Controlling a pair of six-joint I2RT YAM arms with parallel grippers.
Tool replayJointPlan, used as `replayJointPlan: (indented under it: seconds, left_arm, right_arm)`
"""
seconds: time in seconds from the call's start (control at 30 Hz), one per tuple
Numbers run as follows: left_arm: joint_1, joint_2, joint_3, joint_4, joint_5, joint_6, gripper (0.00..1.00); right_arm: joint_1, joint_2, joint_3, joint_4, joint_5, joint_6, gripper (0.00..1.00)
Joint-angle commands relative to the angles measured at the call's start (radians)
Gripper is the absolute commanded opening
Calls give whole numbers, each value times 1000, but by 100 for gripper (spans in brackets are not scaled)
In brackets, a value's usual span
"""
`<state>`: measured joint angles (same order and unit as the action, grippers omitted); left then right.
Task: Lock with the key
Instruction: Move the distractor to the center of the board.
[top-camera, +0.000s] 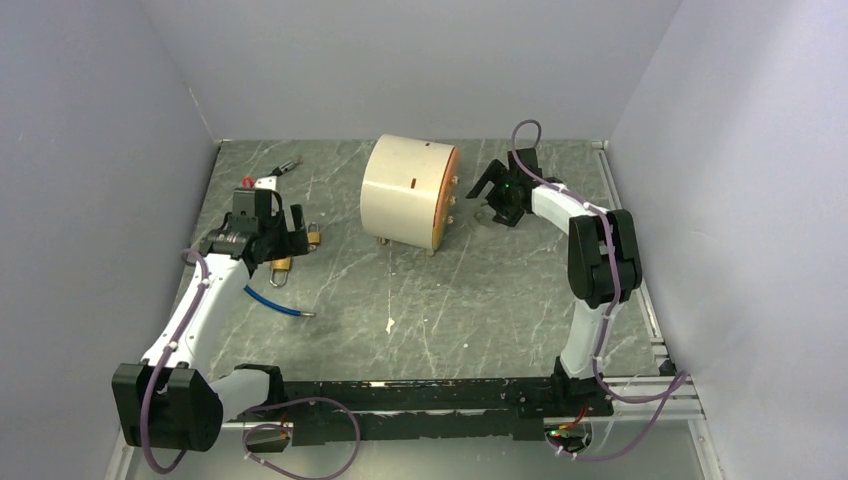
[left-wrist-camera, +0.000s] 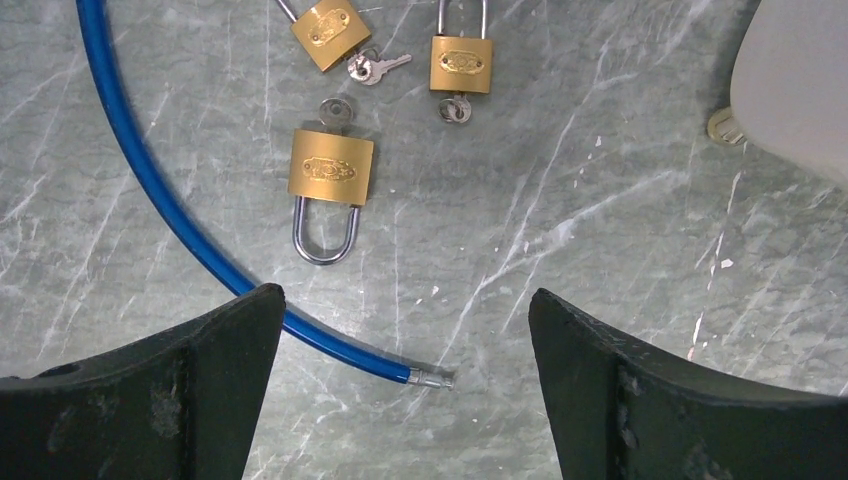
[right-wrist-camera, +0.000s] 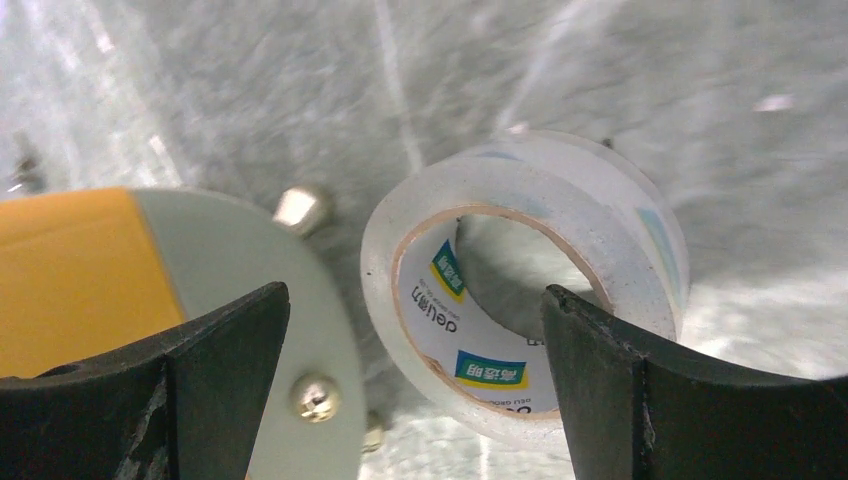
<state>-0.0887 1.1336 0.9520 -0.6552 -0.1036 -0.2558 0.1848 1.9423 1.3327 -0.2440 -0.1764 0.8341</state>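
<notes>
Three brass padlocks lie on the grey marble table in the left wrist view, each with a small key at its keyhole end. The nearest padlock (left-wrist-camera: 331, 170) has its key (left-wrist-camera: 336, 113) in it and its shackle points toward me. Two more padlocks (left-wrist-camera: 330, 32) (left-wrist-camera: 461, 65) lie beyond it. My left gripper (left-wrist-camera: 405, 310) is open and empty above the table, short of the padlocks; in the top view it (top-camera: 265, 222) hovers by them (top-camera: 282, 266). My right gripper (right-wrist-camera: 415, 310) is open far to the right, with a tape roll (right-wrist-camera: 520, 290) on one finger.
A blue cable (left-wrist-camera: 150, 190) curves under my left finger and ends in a metal tip (left-wrist-camera: 430, 377). A large cream cylinder (top-camera: 408, 190) with an orange face and bolts stands mid-table. A red-handled tool (top-camera: 265, 180) lies at the back left. Walls enclose the table.
</notes>
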Motion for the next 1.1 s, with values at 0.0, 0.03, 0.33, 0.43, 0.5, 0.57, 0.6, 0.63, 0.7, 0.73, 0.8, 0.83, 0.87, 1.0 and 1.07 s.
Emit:
replayJointPlan:
  seconds: [0.0, 0.03, 0.33, 0.43, 0.5, 0.57, 0.6, 0.63, 0.7, 0.73, 0.8, 0.83, 0.87, 1.0, 1.07]
  left_arm:
    - [3, 13, 31, 4, 0, 21, 96]
    - [4, 15, 31, 3, 2, 23, 96]
    - [3, 11, 28, -7, 1, 22, 96]
    - [3, 12, 30, -9, 4, 24, 96]
    - [3, 12, 31, -10, 5, 23, 96]
    - [3, 12, 31, -10, 6, 23, 96]
    - [4, 12, 31, -11, 8, 22, 96]
    - [3, 12, 31, -9, 10, 24, 96]
    - [3, 11, 31, -7, 14, 24, 96]
    - [4, 10, 31, -7, 17, 24, 96]
    - [3, 11, 31, -7, 20, 22, 96]
    - [3, 11, 31, -7, 20, 23, 96]
    - [3, 11, 31, -7, 18, 23, 96]
    - [4, 8, 30, -4, 15, 20, 96]
    - [4, 7, 31, 1, 29, 22, 96]
  right_arm:
    - [-20, -59, 28, -192, 268, -78, 99]
    - [-25, -70, 20, -211, 302, -87, 99]
    - [-138, -306, -268, -281, 401, -156, 99]
    - [-177, -447, -416, -291, 390, -159, 99]
    - [-203, -563, -508, -307, 409, -153, 99]
    - [-240, -664, -579, -328, 409, -141, 99]
    - [-254, -716, -603, -337, 406, -140, 99]
    - [-261, -765, -614, -345, 402, -150, 99]
    - [-263, -856, -601, -351, 377, -187, 99]
    - [-263, -894, -586, -343, 345, -215, 99]
    - [-263, -953, -518, -326, 257, -262, 99]
    - [-263, -973, -486, -325, 217, -274, 99]
    - [-263, -990, -456, -315, 153, -283, 99]
    - [-237, -1013, -380, -241, -135, -284, 99]
    - [-167, -998, -344, -240, -134, -269, 99]
